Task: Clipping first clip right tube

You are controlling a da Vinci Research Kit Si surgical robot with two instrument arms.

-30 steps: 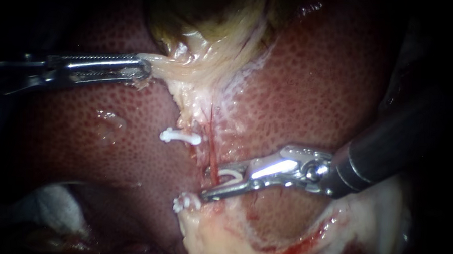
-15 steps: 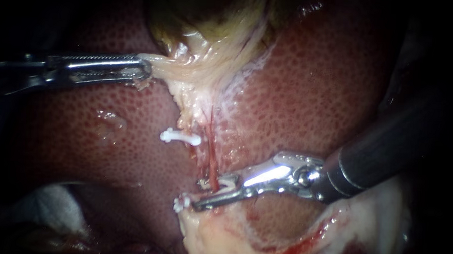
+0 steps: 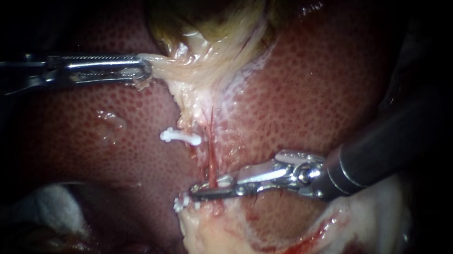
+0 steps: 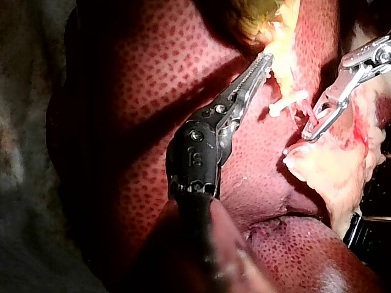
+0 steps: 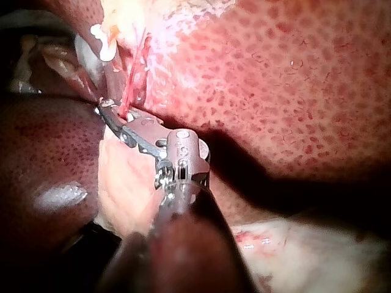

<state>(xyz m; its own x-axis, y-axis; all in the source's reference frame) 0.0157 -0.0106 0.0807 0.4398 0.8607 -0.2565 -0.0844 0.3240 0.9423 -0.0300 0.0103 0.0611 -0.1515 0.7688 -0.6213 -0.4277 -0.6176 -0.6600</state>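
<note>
Tube (image 3: 213, 159) upright, clip (image 3: 224, 181) crosswise

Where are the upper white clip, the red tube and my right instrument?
Upper white clip (image 3: 181, 137): endoscope view, middle of its bar.
Red tube (image 3: 212, 161): endoscope view, mid-length.
Right instrument (image 3: 198, 190): endoscope view, its tip.

Endoscope light pooled at the centre, bright on the liver (image 3: 298, 94) and pale gallbladder (image 3: 203, 66), and dropped to near black toward both sides. Glare flashed off the left instrument (image 3: 146, 69) and right instrument (image 3: 195, 190); the right tube (image 3: 212, 164) shone wet. In both wrist views the shafts threw dark shadows across the liver.
</note>
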